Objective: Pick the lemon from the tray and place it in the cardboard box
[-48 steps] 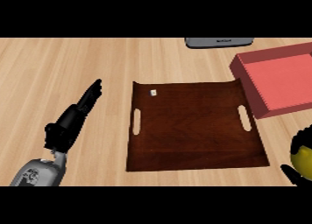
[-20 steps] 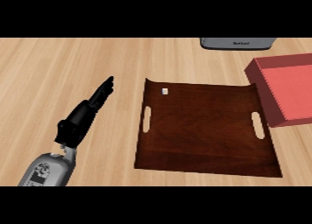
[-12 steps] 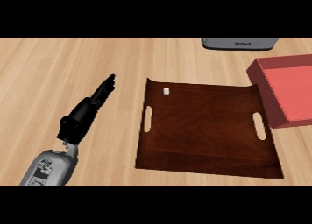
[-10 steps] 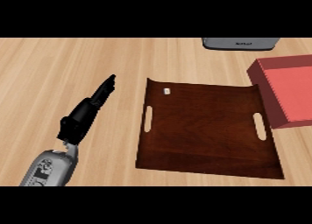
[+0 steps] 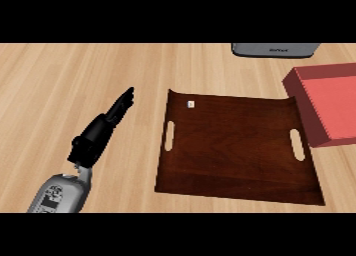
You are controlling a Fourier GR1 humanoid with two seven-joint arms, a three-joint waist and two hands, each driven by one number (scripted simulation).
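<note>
Tray (image 5: 240, 150) at frame centre, long axis apparently near-vertical; box (image 5: 336, 107) upper right; left hand (image 5: 107, 125) lower left, fingers straight, holding nothing.

Left hand (image 5: 100, 134): matte black, slim, narrowing to dark fingers (image 5: 124, 101). Forearm (image 5: 63, 192) is a rounded grey shell (small dark markings on the casing, unreadable).

**Non-task items: two**

You've got a grey unit (image 5: 275, 49) with unreadable lettering, cut off by the view's top edge, up and well to the right of the left hand (image 5: 100, 135) fingers. Light wood-grain counter (image 5: 41, 85) lies all round those fingers, planks running top-to-bottom.
</note>
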